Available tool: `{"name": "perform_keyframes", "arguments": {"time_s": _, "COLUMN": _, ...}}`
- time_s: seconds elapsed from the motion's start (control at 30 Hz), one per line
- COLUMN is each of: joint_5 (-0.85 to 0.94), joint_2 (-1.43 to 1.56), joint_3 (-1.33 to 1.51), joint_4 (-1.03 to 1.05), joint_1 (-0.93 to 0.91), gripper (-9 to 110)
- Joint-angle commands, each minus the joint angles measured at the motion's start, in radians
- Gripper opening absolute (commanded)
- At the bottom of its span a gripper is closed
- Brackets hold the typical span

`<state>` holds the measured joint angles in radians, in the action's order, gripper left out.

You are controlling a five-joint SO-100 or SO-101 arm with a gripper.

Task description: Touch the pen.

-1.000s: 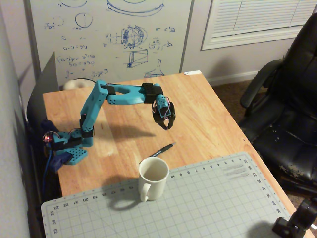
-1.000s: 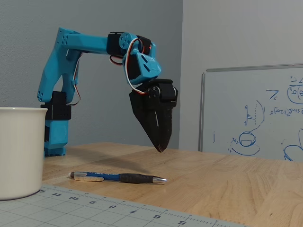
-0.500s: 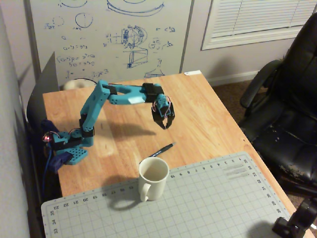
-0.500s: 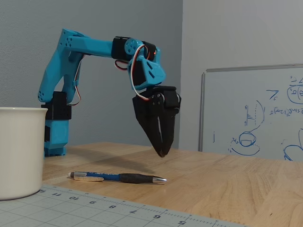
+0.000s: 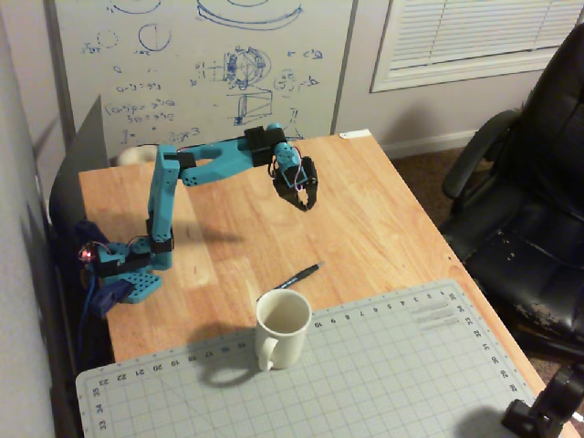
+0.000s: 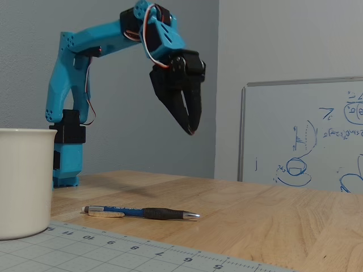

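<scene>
1. Here, the thin dark blue-black pen with a small silvery tip lies flat on the light wooden tabletop, just beyond the far edge of the pale green gridded cutting mat; in the low fixed view its tip points right.
2. In the high fixed view, the pen lies diagonally, just beside the rim of the white ceramic mug, which stands on the mat.
3. The black two-finger gripper of the turquoise plastic arm hangs high in the air, fingertips pointing down and slightly right in the low fixed view.
4. The fingers are slightly parted, a narrow gap showing between them, and they hold nothing.
5. The pen is well apart from the fingertips: it lies far below them on the tabletop, with clear air between.
6. In the high fixed view, the gripper sits toward the far half of the table, while the pen lies nearer the camera.
7. The arm's base is fixed at the table's left edge in the high fixed view.
8. A whiteboard with blue sketches stands behind the table, and a black office chair is at the right.
</scene>
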<state>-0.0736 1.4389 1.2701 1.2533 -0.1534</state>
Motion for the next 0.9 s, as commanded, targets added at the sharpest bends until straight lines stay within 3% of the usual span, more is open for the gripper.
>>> {"name": "perform_keyframes", "arguments": {"time_s": 0.0, "joint_5": 0.008, "joint_2": 0.124, "joint_3": -0.091, "joint_4": -0.009, "joint_1": -0.008, "gripper": 1}}
{"name": "perform_keyframes", "arguments": {"time_s": 0.4, "joint_5": 0.009, "joint_2": 0.166, "joint_3": -0.291, "joint_4": -0.014, "joint_1": -0.009, "gripper": 1}}
{"name": "perform_keyframes", "arguments": {"time_s": 0.87, "joint_5": 0.008, "joint_2": -0.063, "joint_3": -0.152, "joint_4": -0.084, "joint_1": -0.179, "gripper": 1}}
